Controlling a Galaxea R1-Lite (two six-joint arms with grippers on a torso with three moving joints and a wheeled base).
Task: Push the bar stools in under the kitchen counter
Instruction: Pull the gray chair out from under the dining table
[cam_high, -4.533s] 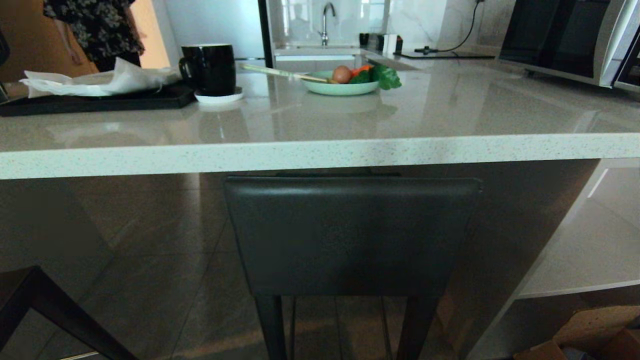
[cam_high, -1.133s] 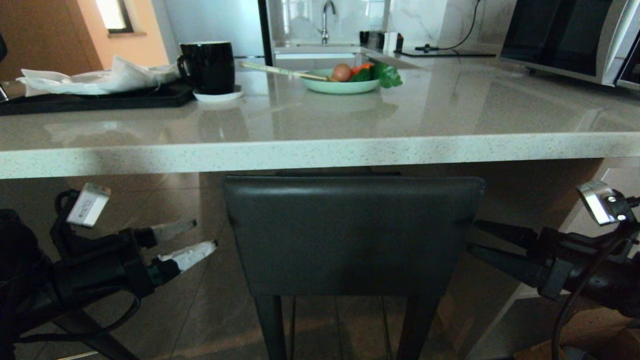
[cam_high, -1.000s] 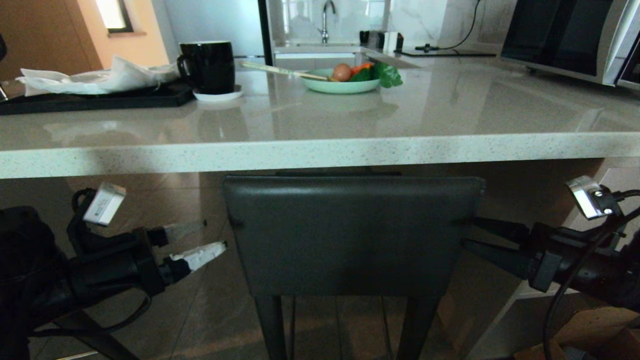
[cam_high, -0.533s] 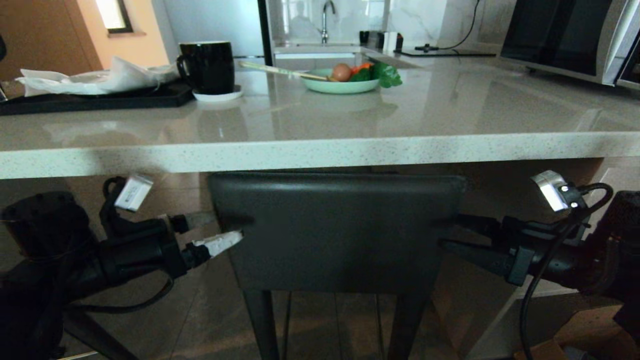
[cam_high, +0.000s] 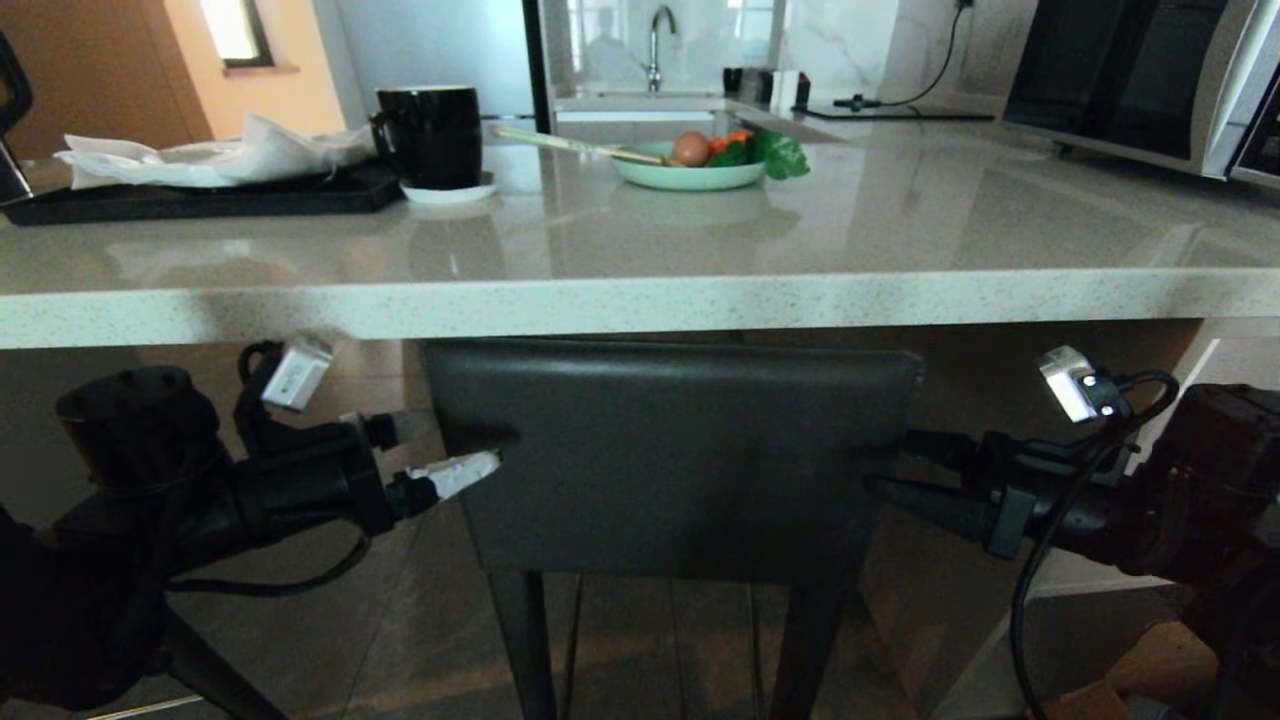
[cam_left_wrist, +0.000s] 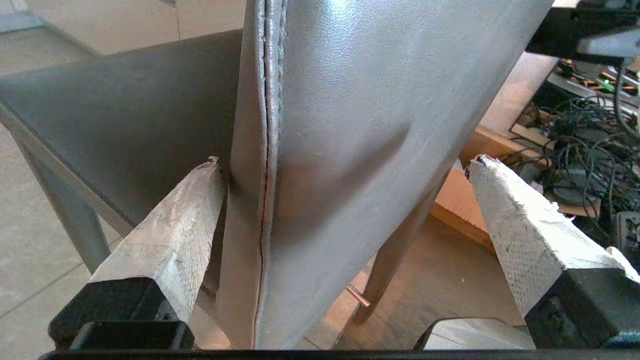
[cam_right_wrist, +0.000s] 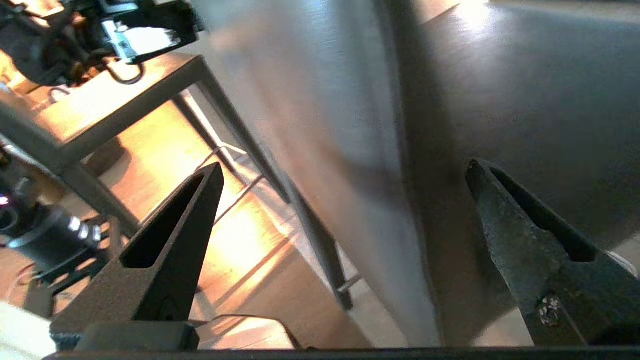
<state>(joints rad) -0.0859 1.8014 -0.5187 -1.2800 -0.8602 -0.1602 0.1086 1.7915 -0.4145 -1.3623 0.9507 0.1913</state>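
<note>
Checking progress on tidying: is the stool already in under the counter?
Partly: the stool backrest top sits just below the counter edge; how far in cannot be told.

Items sitting at the far side of the kitchen worktop

A black mug (cam_high: 430, 135) is standing on a white coaster (cam_high: 447, 192), just beside a black tray (cam_high: 200, 196) carrying crumpled white paper (cam_high: 215, 158). A pale green bowl (cam_high: 686, 176) is holding an egg (cam_high: 690, 148), green leaves (cam_high: 775, 155) and a long light utensil (cam_high: 570, 145) leaning over its rim. A chrome tap (cam_high: 655, 45) is rising at the back; a microwave (cam_high: 1130, 80) is occupying the right corner. Cardboard boxes (cam_high: 1120, 685) are lying low on the right.
</note>
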